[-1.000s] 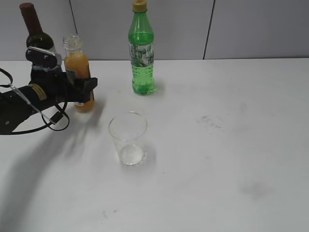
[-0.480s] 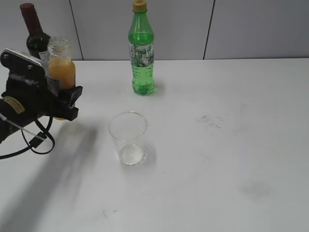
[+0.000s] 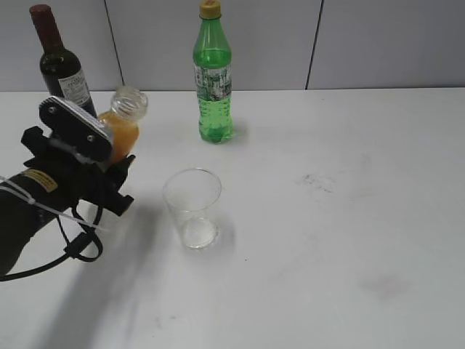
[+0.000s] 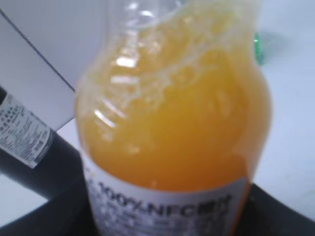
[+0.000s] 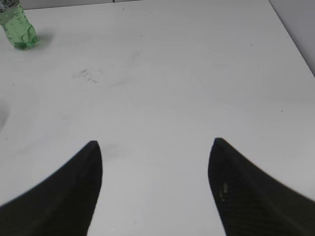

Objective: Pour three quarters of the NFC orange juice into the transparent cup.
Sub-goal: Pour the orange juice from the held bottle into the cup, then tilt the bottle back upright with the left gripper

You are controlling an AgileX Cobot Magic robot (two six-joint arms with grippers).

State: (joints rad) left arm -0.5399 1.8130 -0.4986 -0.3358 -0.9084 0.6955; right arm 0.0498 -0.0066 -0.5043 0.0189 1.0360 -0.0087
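Observation:
My left gripper (image 3: 109, 178) is shut on the NFC orange juice (image 3: 121, 127), a small clear capless bottle of cloudy orange juice. I hold it above the table, tilted with its neck toward the right. It fills the left wrist view (image 4: 172, 128), white label at the bottom. The transparent cup (image 3: 192, 208) stands upright on the white table, to the right of the bottle and apart from it. It holds no juice. My right gripper (image 5: 155, 147) is open and empty over bare table; it does not show in the exterior view.
A tall green bottle (image 3: 213, 76) with a yellow cap stands at the back, beyond the cup; it also shows in the right wrist view (image 5: 18, 29). A dark wine bottle (image 3: 59, 62) stands at the back left, behind my left arm. The table (image 3: 349, 218) has faint smudges.
My left gripper lifted the juice bottle off the table, swung left, then came right toward the cup. The bottle now tilts right. The cup and other bottles have not moved.

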